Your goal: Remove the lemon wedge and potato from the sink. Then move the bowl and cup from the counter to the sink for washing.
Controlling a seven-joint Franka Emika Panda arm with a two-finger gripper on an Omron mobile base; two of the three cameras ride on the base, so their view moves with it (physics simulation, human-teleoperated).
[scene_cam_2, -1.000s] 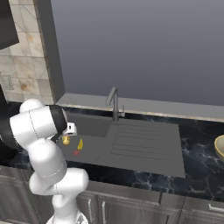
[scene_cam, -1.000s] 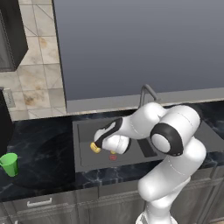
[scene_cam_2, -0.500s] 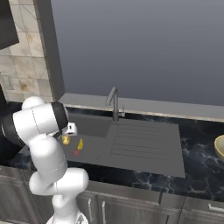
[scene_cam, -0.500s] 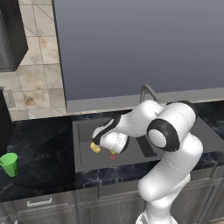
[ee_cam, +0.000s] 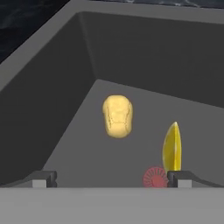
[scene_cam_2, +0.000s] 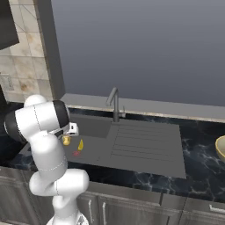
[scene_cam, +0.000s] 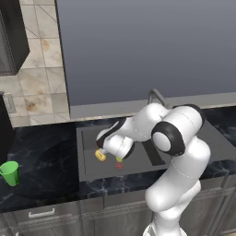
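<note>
Cup [scene_cam: 9, 173] stands on counter far left; potato [ee_cam: 117, 116] lies on sink [ee_cam: 65, 92] floor, lemon wedge [ee_cam: 172, 147] right of it beside red drain [ee_cam: 154, 177]; gripper [ee_cam: 111, 178] above basin, jaws wide apart, empty.

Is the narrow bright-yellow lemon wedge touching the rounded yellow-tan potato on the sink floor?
No, the narrow bright-yellow lemon wedge lies apart from the rounded yellow-tan potato, with bare grey sink floor between them.

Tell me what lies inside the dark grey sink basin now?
On the floor of the dark grey recessed sink lie a lumpy yellow-tan potato, a slim bright-yellow lemon wedge and a small red drain. A dark fingertip covers the wedge's lower end.
</note>
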